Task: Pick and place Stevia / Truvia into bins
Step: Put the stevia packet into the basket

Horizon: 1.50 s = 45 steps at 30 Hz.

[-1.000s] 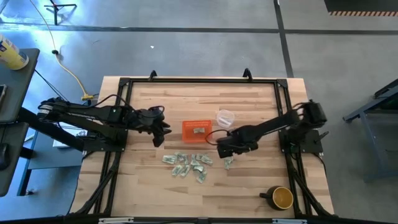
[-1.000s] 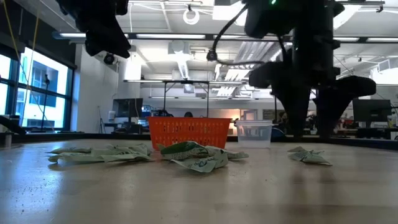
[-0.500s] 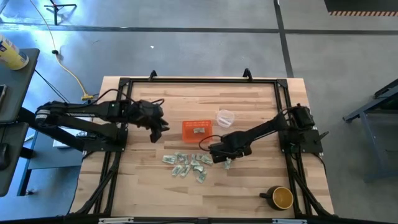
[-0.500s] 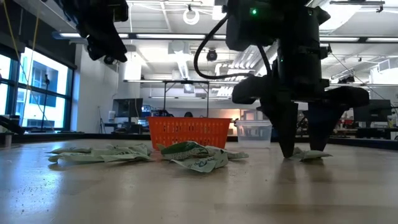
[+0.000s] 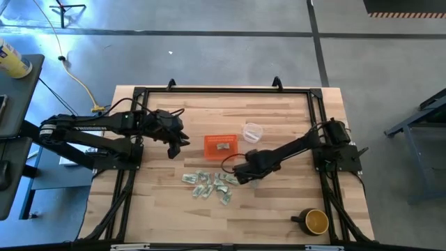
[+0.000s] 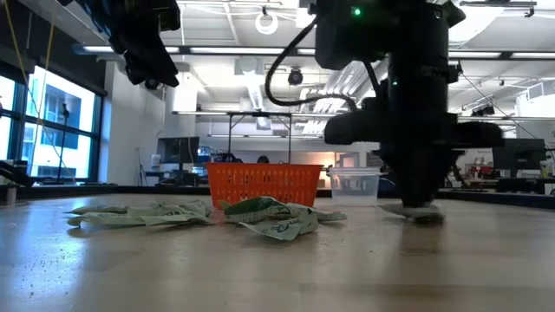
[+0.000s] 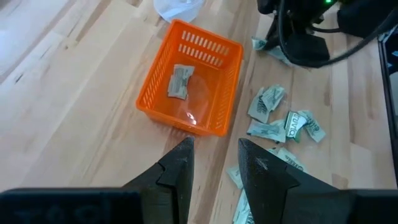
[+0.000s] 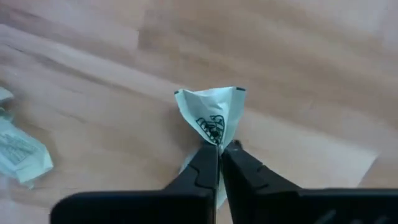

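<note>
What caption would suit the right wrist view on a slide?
Right gripper shut on a single sachet, pinching it above the wooden table.

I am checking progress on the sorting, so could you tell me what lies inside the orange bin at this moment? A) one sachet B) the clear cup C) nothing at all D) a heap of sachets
A: the left wrist view shows a single sachet lying on the floor of the orange bin, while the other sachets lie loose on the table.

pale green sachets (image 5: 209, 185) lie heaped beside the orange bin (image 5: 220, 147), one sachet (image 7: 178, 82) inside.
</note>
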Available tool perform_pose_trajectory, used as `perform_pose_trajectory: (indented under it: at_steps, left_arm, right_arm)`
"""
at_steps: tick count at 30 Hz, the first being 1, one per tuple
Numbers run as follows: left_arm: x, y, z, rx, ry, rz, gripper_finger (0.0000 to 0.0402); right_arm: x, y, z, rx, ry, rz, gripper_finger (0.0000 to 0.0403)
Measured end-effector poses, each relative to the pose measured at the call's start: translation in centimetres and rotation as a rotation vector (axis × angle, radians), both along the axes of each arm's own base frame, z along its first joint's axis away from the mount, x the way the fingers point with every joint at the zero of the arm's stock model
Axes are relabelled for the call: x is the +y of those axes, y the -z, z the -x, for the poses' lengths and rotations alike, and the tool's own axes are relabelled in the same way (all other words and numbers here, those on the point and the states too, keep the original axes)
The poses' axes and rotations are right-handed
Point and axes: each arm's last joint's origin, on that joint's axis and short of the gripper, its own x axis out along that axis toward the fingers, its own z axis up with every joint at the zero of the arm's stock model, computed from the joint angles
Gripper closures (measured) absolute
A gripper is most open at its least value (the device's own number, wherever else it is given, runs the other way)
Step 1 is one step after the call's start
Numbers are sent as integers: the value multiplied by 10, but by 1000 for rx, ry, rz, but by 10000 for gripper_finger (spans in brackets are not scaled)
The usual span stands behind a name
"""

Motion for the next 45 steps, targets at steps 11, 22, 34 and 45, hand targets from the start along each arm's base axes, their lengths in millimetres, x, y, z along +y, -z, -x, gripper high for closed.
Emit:
perform_pose_trajectory:
  at_steps: [11, 22, 34, 45]
  left_arm:
    - [0, 0, 0, 0, -11, 10, 243]
    - [-2, 0, 0, -4, -1, 68, 243]
    - [-2, 0, 0, -5, -22, 112, 243]
    - [-2, -1, 0, -6, -26, 115, 243]
  right_arm:
    - [-20, -61, -36, -100, -314, 230, 398]
    - [-89, -73, -76, -402, -827, 208, 392]
    - [-101, -75, -72, -291, -896, 353, 223]
    - [-12, -72, -18, 23, -1514, 244, 170]
